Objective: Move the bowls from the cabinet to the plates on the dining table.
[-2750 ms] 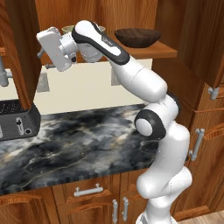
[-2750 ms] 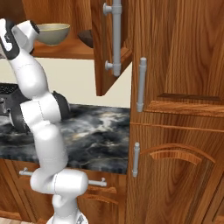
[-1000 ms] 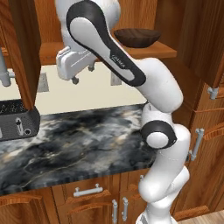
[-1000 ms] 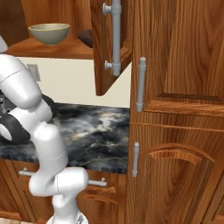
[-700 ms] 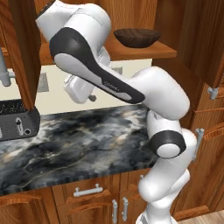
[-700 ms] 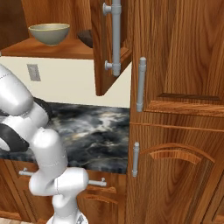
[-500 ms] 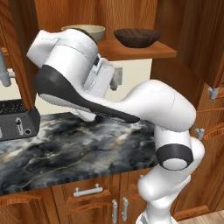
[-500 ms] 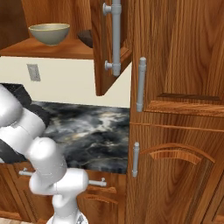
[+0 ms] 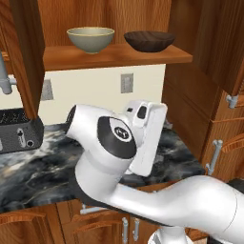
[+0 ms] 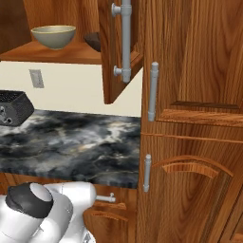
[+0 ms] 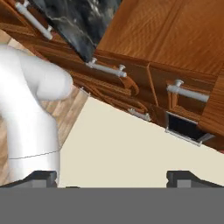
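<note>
Since the frames of a moment ago the white arm [image 9: 143, 190] has folded down and forward, so that its big dark-capped joint now bulks in front of the worktop in the left base view, where before it reached up toward the shelf; both bowls sit where they sat. Largest in the scene is the reddish-brown cabinet [image 10: 190, 61], whose open door [image 10: 118, 47] with its long grey bar handle [image 10: 126, 38] swings out over the worktop in the right base view, while closed panelled doors fill the right side. Below the open shelf [image 9: 109, 56] runs the dark marble worktop [image 10: 71, 142], backed by a cream wall with a socket [image 9: 126, 83], and drawer fronts with short handles lie beneath its near edge. A black appliance [image 9: 16, 131] rests on the worktop at the far left, against the wall. On the shelf the two bowls stand upright side by side, apart from each other: the pale beige bowl [image 9: 90, 39] to the left and the dark brown bowl [image 9: 148, 41] to the right, the latter half hidden by the door in the right base view. The hand [image 11: 111, 177] is released, its two dark fingertips [image 11: 188, 177] spread wide at the bottom of the hand view with nothing between them, looking at drawer fronts, a pale floor and a strip of the marble.
</note>
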You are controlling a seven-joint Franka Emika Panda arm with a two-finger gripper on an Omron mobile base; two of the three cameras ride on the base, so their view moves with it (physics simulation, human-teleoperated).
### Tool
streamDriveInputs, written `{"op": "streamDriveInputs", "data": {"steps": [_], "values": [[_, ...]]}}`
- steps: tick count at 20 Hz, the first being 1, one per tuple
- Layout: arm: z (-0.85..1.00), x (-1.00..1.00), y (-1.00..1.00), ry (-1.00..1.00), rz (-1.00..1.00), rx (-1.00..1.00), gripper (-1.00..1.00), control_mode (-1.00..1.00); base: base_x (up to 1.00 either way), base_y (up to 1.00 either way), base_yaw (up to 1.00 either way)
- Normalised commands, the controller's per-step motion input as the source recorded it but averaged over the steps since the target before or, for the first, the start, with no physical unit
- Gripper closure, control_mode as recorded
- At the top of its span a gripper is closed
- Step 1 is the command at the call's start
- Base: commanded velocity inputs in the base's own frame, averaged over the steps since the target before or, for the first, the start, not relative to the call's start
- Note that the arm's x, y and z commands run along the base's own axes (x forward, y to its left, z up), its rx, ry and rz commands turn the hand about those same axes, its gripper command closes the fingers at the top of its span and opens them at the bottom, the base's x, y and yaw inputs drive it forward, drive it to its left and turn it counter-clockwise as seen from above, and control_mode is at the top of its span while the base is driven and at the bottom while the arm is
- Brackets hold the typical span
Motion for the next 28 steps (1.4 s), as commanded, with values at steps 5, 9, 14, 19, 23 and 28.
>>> {"op": "streamDriveInputs", "data": {"steps": [5, 9, 14, 19, 23, 28], "values": [[0.08, -0.17, -0.46, -0.22, 0.01, -0.08, -1.00, -1.00, 0.00, 0.00, 0.00], [0.37, 0.10, -0.15, -0.15, 0.03, -0.04, -1.00, -1.00, 0.00, 0.00, 0.00], [0.45, 0.23, -0.04, -0.12, 0.04, -0.04, -1.00, -1.00, 0.00, 0.00, 0.00], [0.44, 0.20, -0.06, -0.12, 0.09, 0.05, -1.00, -1.00, 0.00, 0.00, 0.00], [0.56, 0.20, -0.12, -0.12, 0.13, 0.24, -1.00, -1.00, 0.00, 0.00, 0.00], [0.59, 0.32, -0.02, -0.08, 0.19, 0.31, -1.00, -1.00, 0.00, 0.00, 0.00]]}}
